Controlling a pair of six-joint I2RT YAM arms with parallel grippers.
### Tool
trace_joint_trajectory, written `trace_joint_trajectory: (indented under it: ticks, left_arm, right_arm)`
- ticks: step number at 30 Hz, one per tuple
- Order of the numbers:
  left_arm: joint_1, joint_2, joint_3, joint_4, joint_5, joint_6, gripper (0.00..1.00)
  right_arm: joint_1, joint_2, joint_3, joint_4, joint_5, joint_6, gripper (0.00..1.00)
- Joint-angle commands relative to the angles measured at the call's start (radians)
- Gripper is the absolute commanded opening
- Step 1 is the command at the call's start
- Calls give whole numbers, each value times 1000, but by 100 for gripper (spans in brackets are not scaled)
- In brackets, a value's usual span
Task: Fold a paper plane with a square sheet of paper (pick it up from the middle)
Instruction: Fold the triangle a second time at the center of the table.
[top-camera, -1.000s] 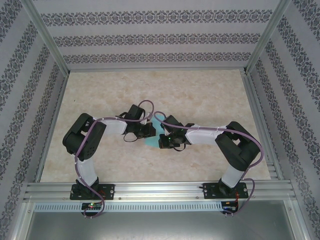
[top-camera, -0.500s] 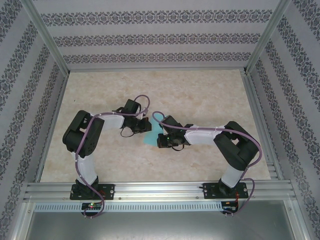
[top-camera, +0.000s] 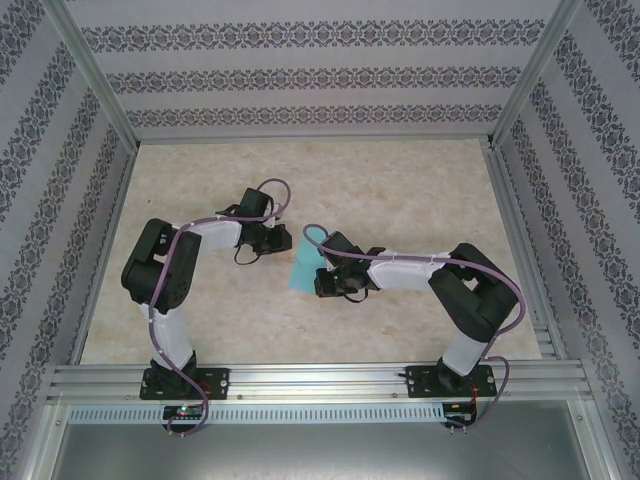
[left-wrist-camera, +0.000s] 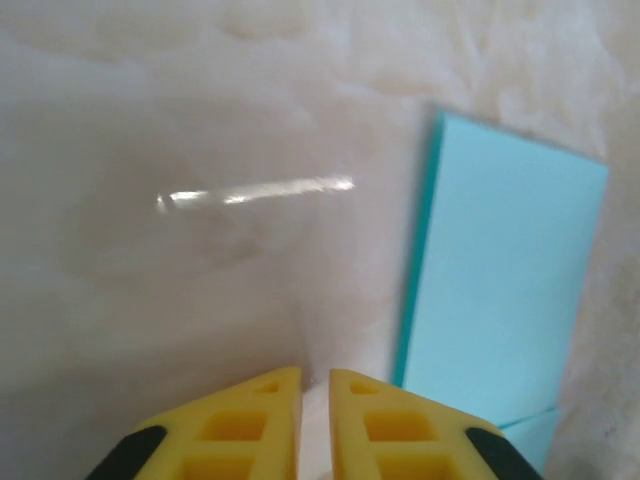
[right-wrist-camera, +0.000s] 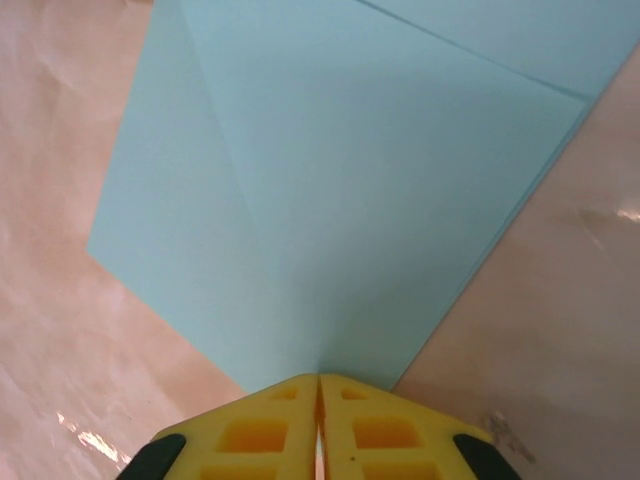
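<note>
One folded teal paper (top-camera: 303, 268) lies mid-table (top-camera: 400, 190) between two grippers. Right gripper (right-wrist-camera: 318, 385) is at its corner, jaws barely open; left gripper (left-wrist-camera: 315, 378), nearly closed, empty, sits beside it.

Bright, even overhead light, soft shadows; glare streak on surface (left-wrist-camera: 255, 190) in left wrist view; both wrist views soft, blurred toward near edges.

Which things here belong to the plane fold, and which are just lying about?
Belongs to the job:
- folded teal paper, lying on the table
- right gripper, barely open, fingertips at the paper's near corner
- left gripper, nearly shut, on bare table beside the paper

Lying about:
- nothing loose that I can see
</note>
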Motion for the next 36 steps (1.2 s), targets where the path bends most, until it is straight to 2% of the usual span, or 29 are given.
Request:
trace_joint_trajectory:
  ticks: [1, 5, 10, 14, 21, 36]
  left_arm:
    - [20, -85, 15, -43, -71, 14, 22]
    - [20, -161, -30, -48, -65, -22, 38]
    - [17, -259, -113, -40, -33, -71, 49]
    - [5, -303, -174, -7, 21, -113, 55]
    - [-44, -297, -244, 99, 111, -205, 56]
    - [-107, -217, -250, 182, 131, -279, 56]
  right_arm:
    - [6, -43, 53, -111, 36, 13, 19]
    - [-7, -113, 132, -42, 83, 61, 36]
    - [-53, -143, 129, -14, 133, 84, 47]
    - [-103, -114, 109, -4, 99, 71, 48]
    - [-143, -25, 93, 41, 46, 47, 48]
    - [-150, 70, 98, 83, -17, 36, 43]
